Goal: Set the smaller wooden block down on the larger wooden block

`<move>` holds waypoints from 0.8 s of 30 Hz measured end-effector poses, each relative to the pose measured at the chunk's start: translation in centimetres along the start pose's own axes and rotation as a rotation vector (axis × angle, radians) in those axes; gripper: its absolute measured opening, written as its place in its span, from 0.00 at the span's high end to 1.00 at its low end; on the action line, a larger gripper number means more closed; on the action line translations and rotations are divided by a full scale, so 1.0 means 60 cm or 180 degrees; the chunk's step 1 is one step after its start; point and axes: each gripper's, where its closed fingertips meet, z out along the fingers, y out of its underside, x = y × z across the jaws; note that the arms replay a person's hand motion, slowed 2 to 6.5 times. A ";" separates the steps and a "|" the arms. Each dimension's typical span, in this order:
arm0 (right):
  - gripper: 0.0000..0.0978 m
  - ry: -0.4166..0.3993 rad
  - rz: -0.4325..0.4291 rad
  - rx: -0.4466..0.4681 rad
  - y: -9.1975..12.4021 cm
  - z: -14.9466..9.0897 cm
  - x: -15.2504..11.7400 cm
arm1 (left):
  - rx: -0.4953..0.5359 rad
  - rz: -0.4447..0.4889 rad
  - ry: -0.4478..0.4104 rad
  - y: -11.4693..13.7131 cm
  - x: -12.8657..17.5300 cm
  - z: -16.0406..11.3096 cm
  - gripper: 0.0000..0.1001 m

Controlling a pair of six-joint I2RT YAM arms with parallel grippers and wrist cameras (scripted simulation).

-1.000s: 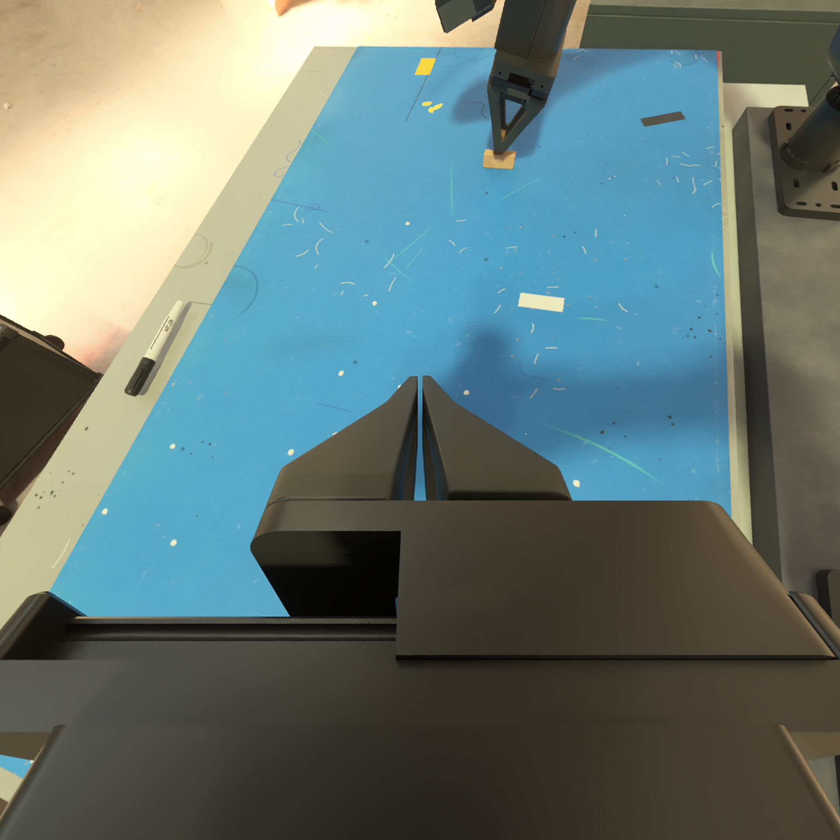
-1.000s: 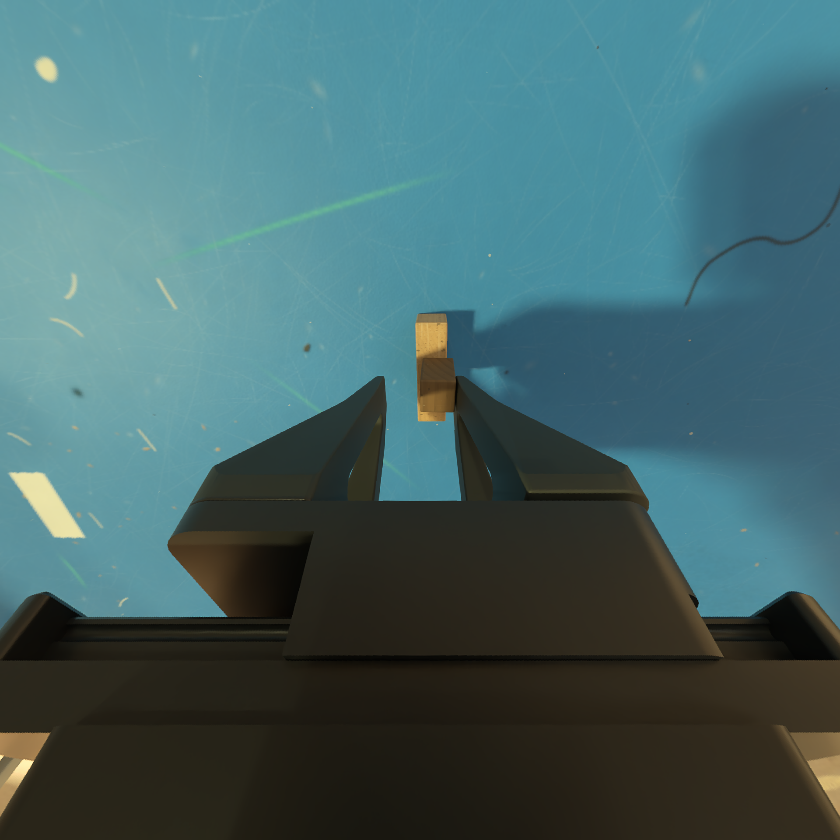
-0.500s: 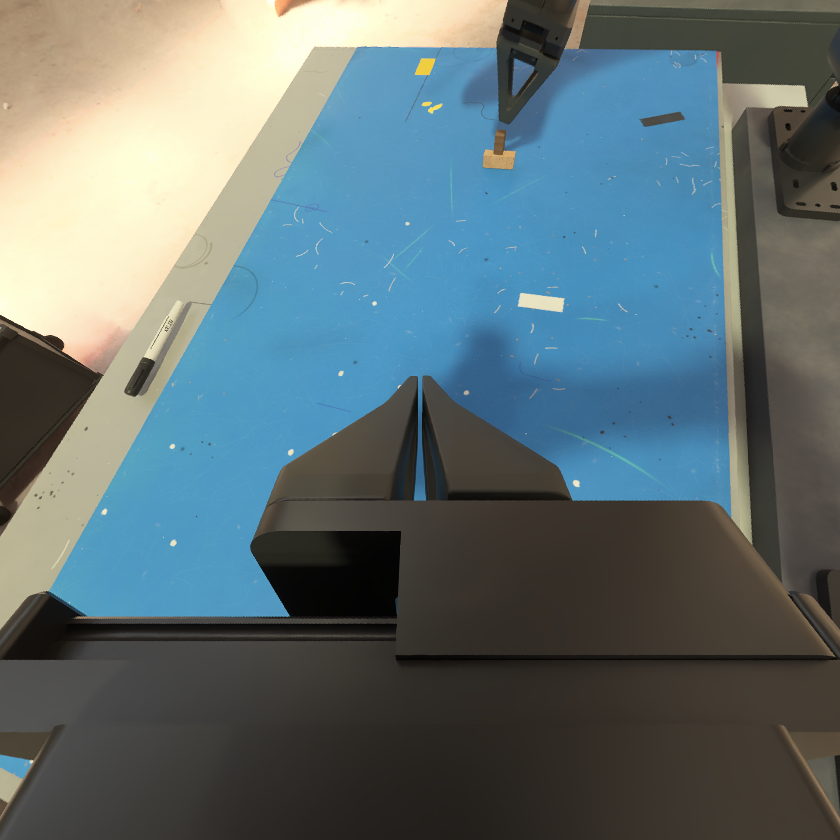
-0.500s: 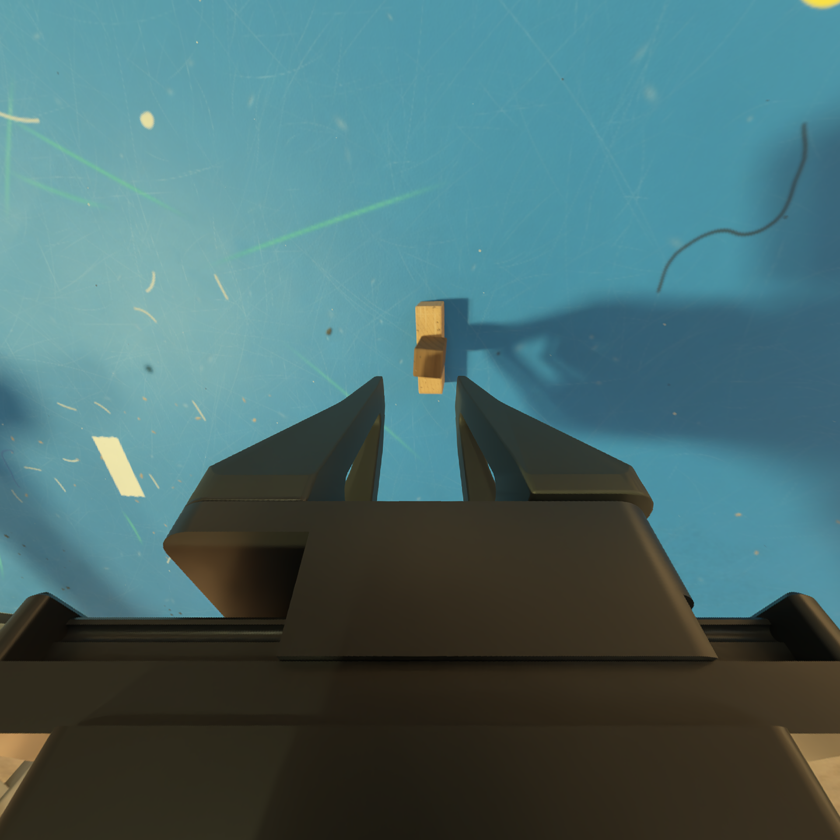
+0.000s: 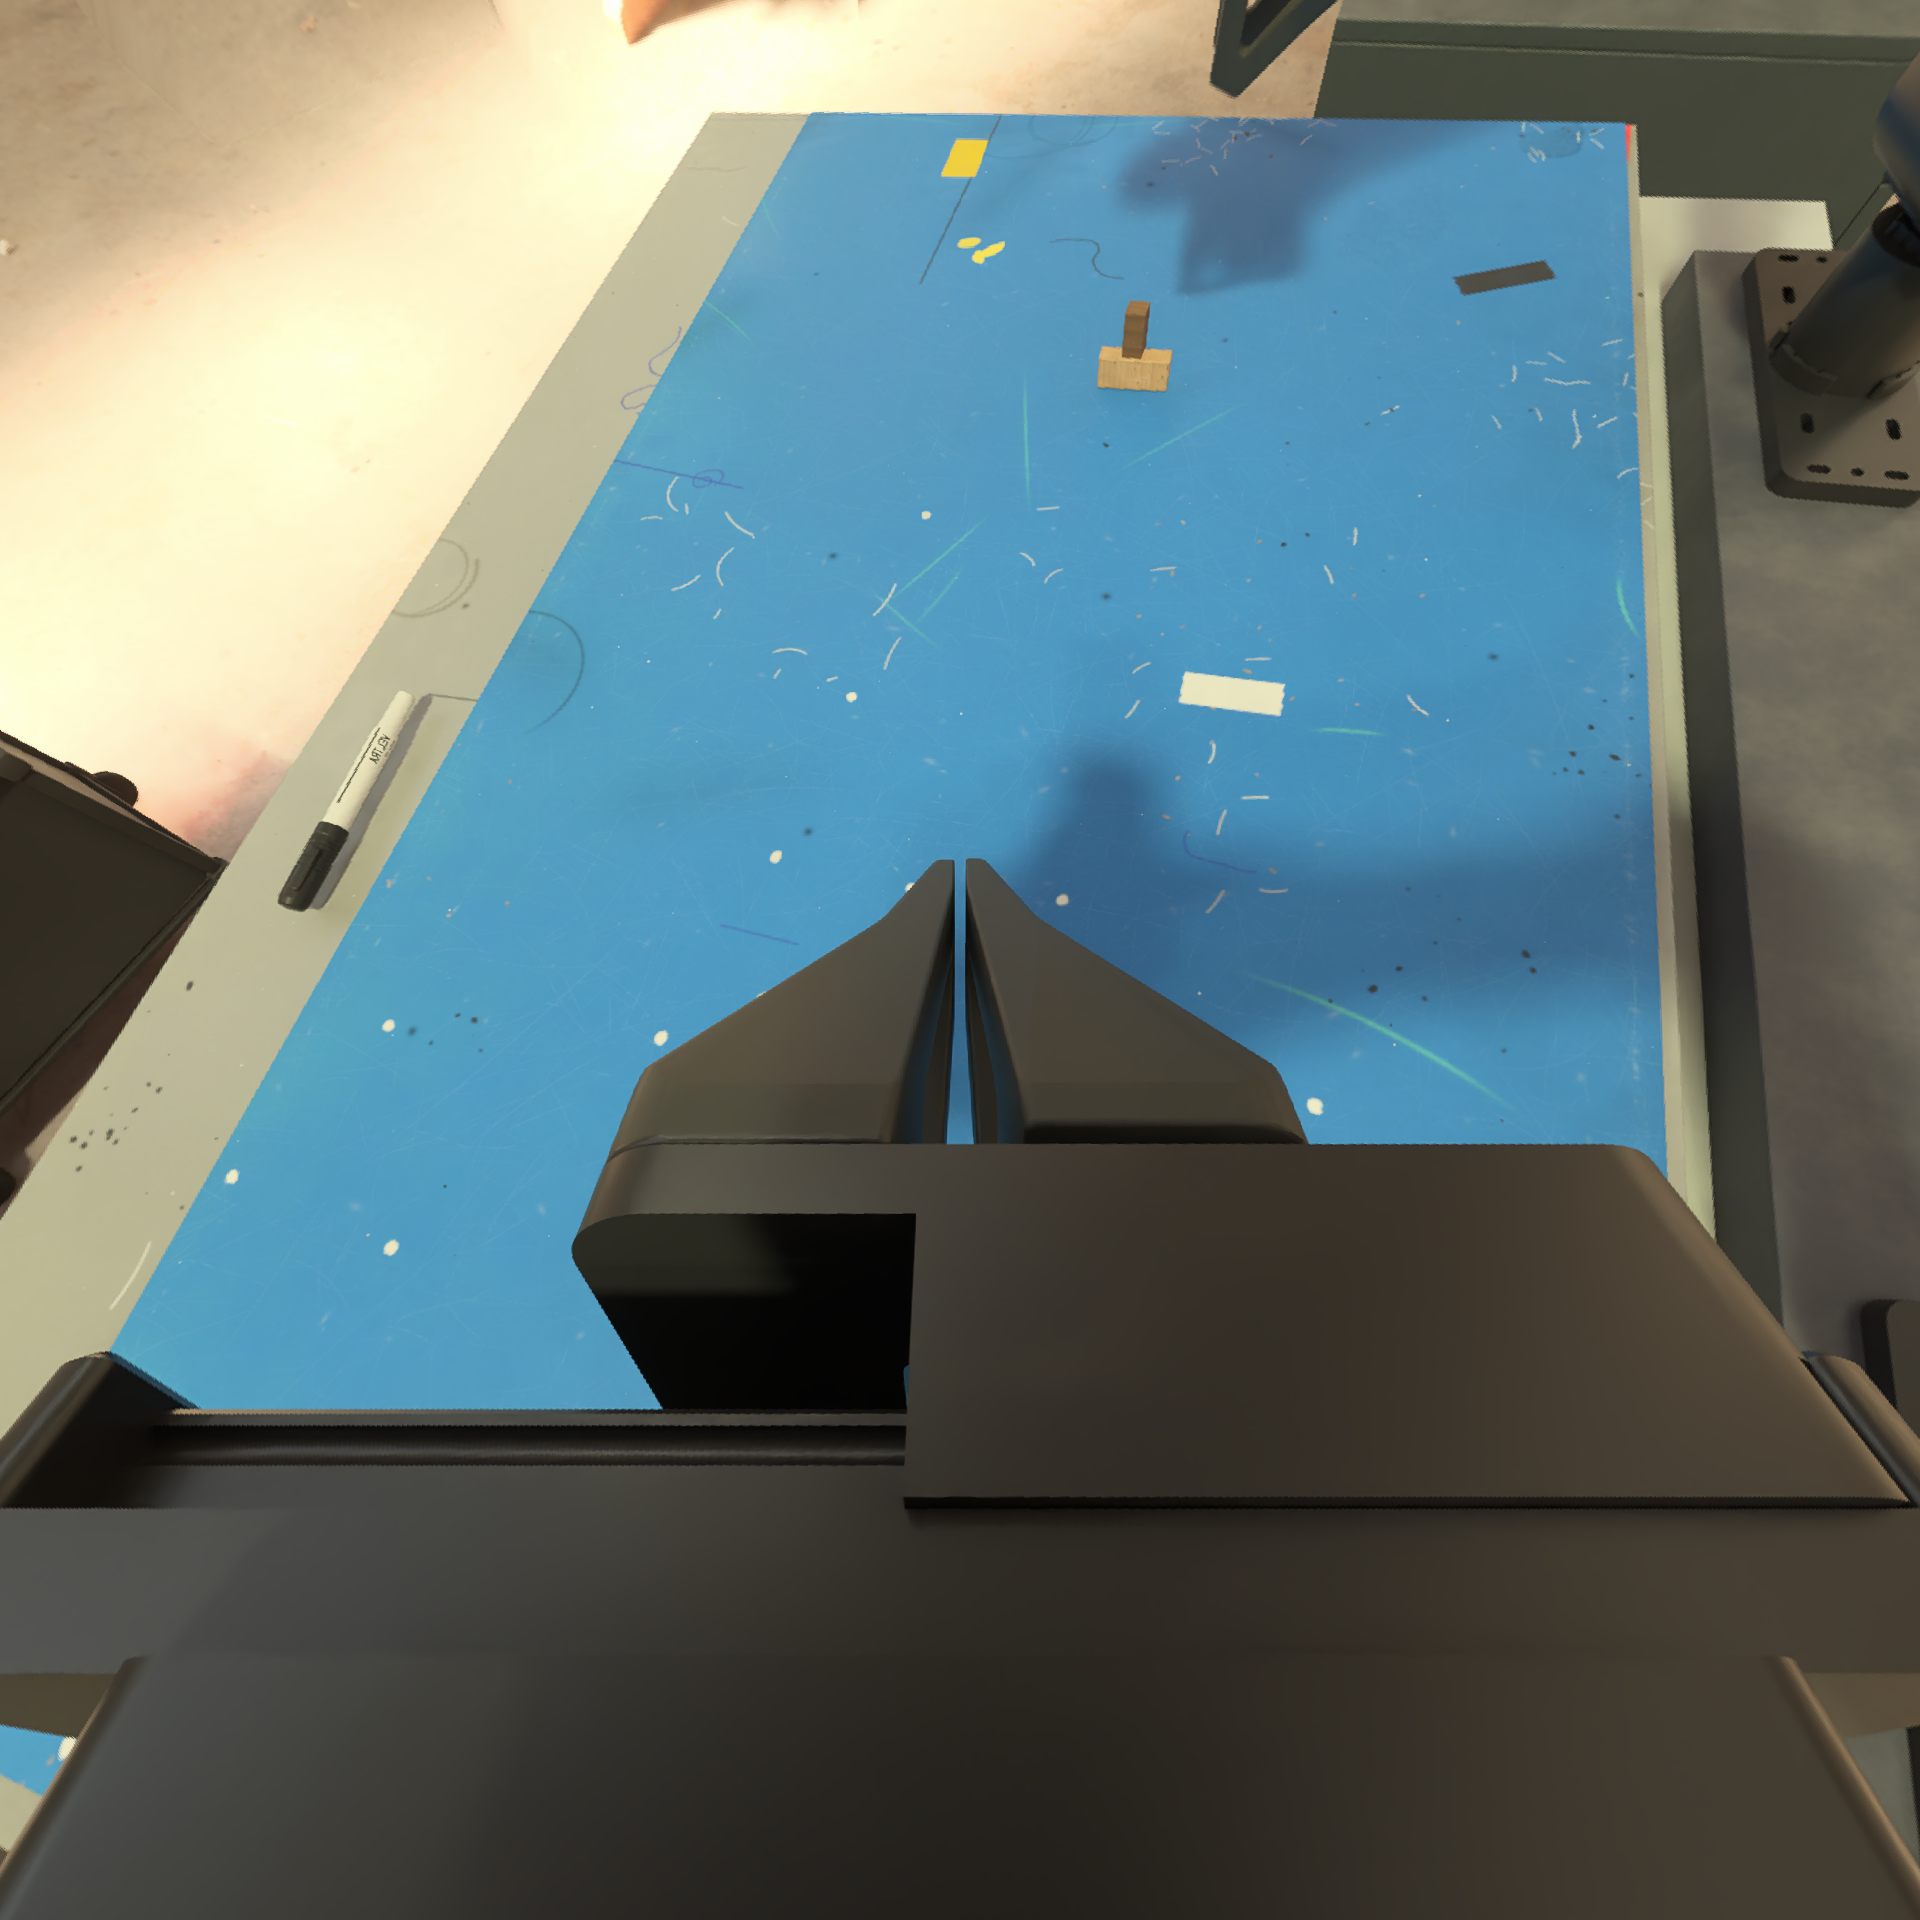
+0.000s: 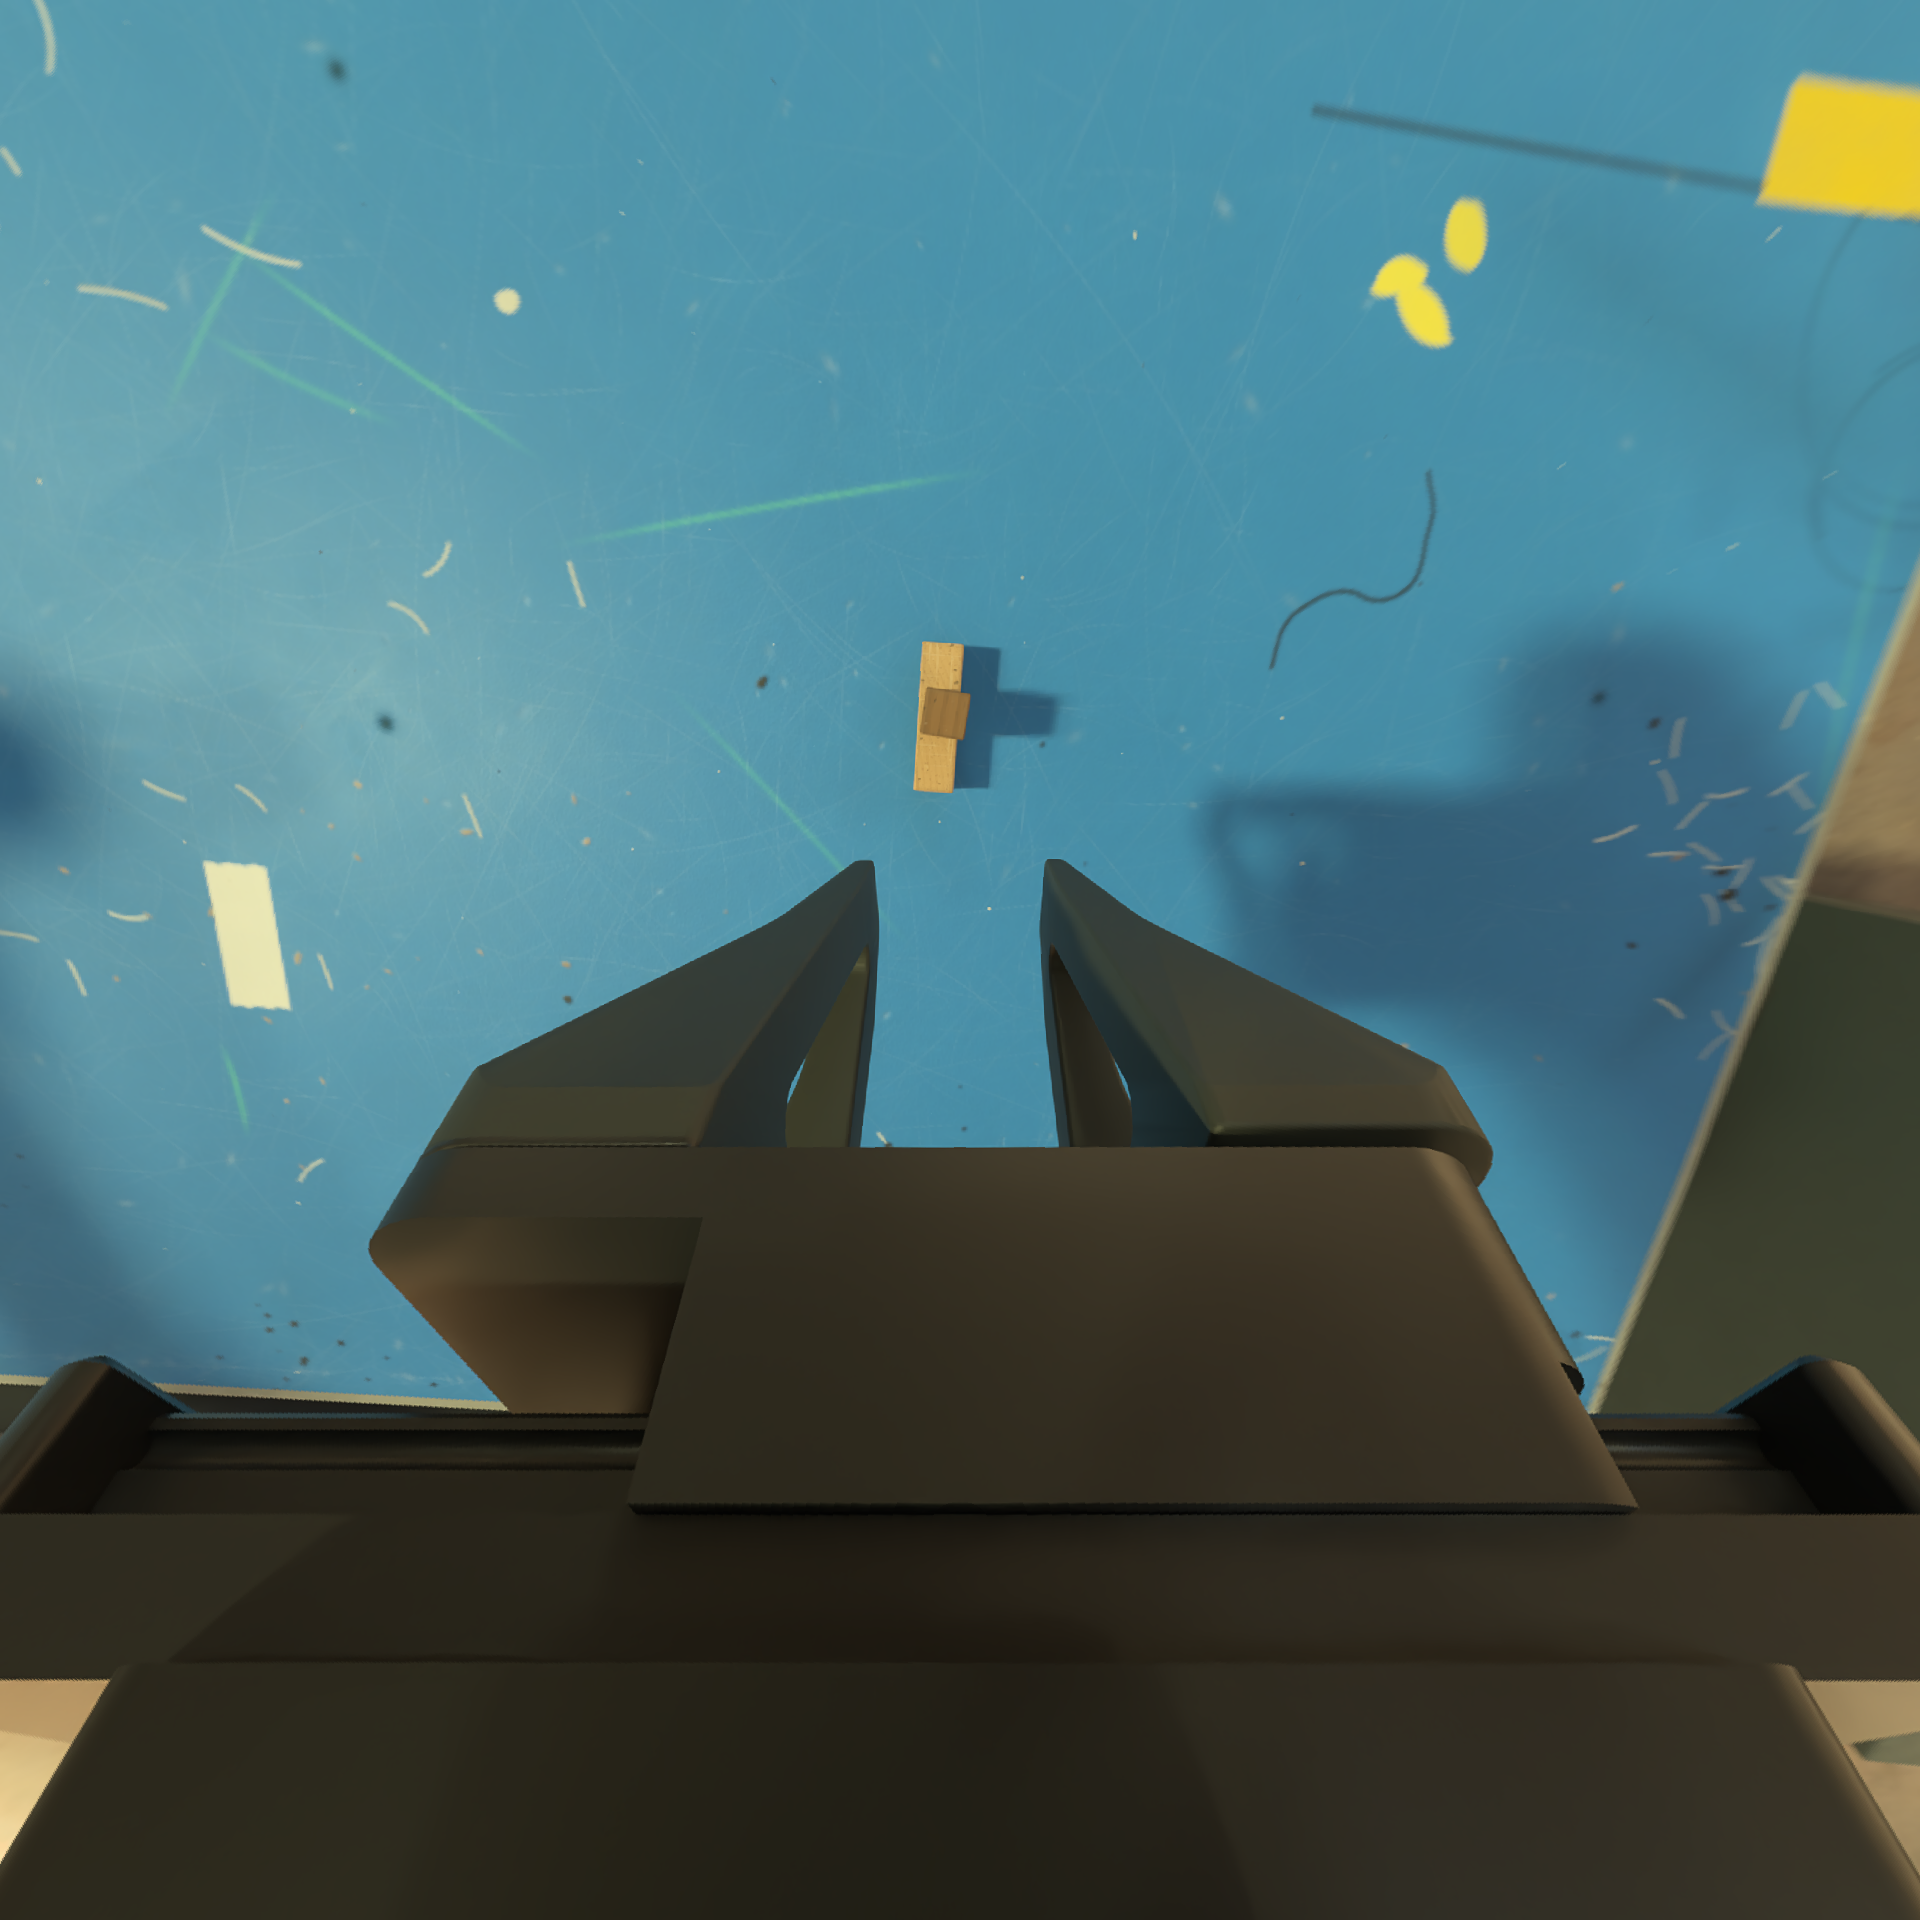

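Observation:
The smaller dark wooden block (image 5: 1136, 328) stands upright on the larger pale wooden block (image 5: 1132, 372), far up the blue mat in the left wrist view. From above, in the right wrist view, the smaller block (image 6: 943, 713) sits on the middle of the larger block (image 6: 935, 764). My right gripper (image 6: 958, 883) is open and empty, high above and a little short of the stack; only its tip (image 5: 1257, 42) shows at the top edge of the left wrist view. My left gripper (image 5: 959, 873) is shut and empty, high above the near half of the mat.
A black-capped white marker (image 5: 348, 800) lies on the grey table border at the left. Flat marks on the blue mat (image 5: 1039, 582): a white patch (image 5: 1231, 693), a yellow patch (image 5: 963, 158), a dark patch (image 5: 1503, 276). The right arm's base plate (image 5: 1839, 384) stands beyond the mat's right edge.
My right gripper has let go of the smaller block, left it standing on the larger block, and risen well clear. The left arm has not moved.

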 end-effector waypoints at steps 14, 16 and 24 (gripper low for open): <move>0.73 0.0731 -0.1575 0.1097 0.015 -0.148 -0.180 | 0.0013 -0.0010 0.0018 0.000 0.000 0.000 0.98; 0.73 0.0732 -0.1786 0.1226 0.026 -0.161 -0.217 | 0.0016 -0.0010 0.0022 -0.001 0.001 0.001 0.98; 0.74 0.0612 -0.2405 0.1616 0.066 -0.191 -0.347 | 0.0027 -0.0010 0.0032 0.000 0.001 0.001 0.98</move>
